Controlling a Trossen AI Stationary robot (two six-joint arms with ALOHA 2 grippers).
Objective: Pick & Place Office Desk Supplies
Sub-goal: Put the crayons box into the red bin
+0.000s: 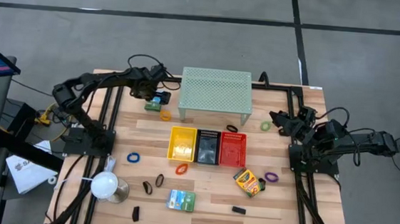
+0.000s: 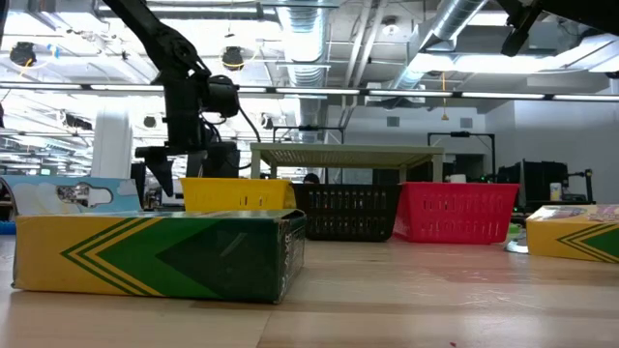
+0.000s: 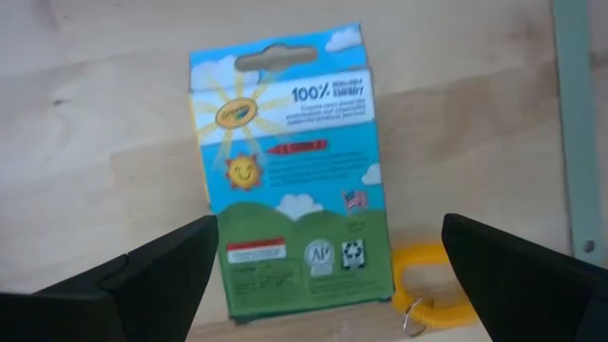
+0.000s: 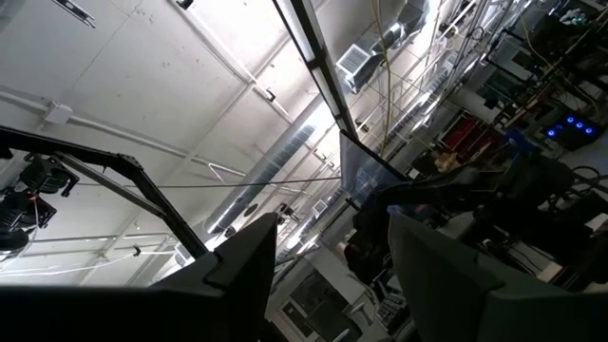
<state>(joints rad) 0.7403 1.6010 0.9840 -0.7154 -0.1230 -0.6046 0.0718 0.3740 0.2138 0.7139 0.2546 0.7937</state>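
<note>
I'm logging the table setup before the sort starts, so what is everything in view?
mesh shelf: one, pale green, far middle of the table
bins: three in a row, yellow, black and red, mid-table
crayon boxes: two, yellow-green one near the red bin, one left of the shelf
green-white box: one, near edge
ring bands: five, scattered; blue, orange, red, purple, green
black clips: about five, scattered
lamp-like object: one, white, near-left
left gripper: fingers open over the crayon box by the shelf
right gripper: fingers open, raised at the right side, pointing upward
</note>
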